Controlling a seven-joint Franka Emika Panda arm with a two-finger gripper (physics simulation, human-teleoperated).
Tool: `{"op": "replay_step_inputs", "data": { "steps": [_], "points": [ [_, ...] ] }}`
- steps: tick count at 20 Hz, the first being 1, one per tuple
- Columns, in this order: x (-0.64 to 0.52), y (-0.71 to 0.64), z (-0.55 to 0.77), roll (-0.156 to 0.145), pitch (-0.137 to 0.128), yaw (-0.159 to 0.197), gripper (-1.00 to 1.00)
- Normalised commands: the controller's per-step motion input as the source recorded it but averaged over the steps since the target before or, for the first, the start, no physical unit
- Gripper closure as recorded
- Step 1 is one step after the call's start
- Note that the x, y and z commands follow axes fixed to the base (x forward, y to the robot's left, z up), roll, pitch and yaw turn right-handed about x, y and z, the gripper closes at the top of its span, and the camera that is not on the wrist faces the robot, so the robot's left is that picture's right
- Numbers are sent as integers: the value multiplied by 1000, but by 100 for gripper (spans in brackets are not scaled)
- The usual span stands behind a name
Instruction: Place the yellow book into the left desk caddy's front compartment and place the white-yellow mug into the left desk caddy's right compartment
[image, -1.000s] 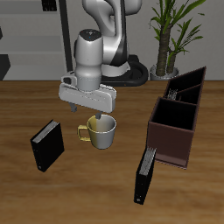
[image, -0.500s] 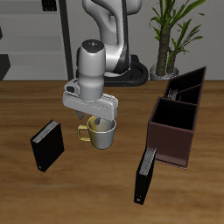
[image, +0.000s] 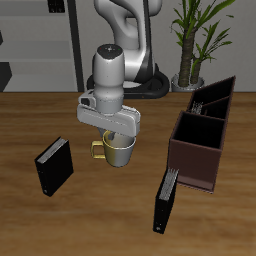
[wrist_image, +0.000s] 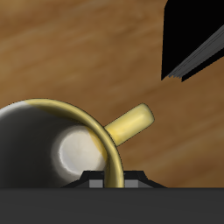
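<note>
The white-yellow mug (image: 118, 150) stands upright near the middle of the table, its yellow handle pointing away from the caddy. My gripper (image: 116, 138) is straight above it, with its fingers down at the rim. In the wrist view the mug's rim (wrist_image: 83, 131) runs between my closely set fingertips (wrist_image: 111, 179), and the handle (wrist_image: 131, 123) sticks out beside them. The jaws look shut on the rim. The dark brown desk caddy (image: 197, 152) stands beside the mug. A thin pale thing (image: 204, 104) in a farther compartment of the caddy (image: 217, 97) is too small to tell if it is the yellow book.
One black book (image: 54, 166) stands on the table on the far side of the mug from the caddy and also shows in the wrist view (wrist_image: 197, 39). Another black book (image: 166, 201) leans by the caddy's front. A potted plant (image: 196, 40) stands at the back.
My gripper has come down from just above the mug onto its rim and shifted slightly toward the caddy. The mug stays about where it was.
</note>
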Motion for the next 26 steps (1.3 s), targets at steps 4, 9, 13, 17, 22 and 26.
{"op": "replay_step_inputs", "data": {
  "steps": [4, 9, 13, 17, 22, 26],
  "points": [
    [-50, 87, 231, 11, -20, 1, 100],
    [-111, 27, 383, -13, -17, 13, 100],
    [-126, -77, 444, -27, -38, 24, 100],
    [-182, -38, 656, -65, -64, 8, 100],
    [-72, 39, 441, -44, -7, -9, 100],
    [-243, 189, 625, -16, -50, 24, 100]
  ]
}}
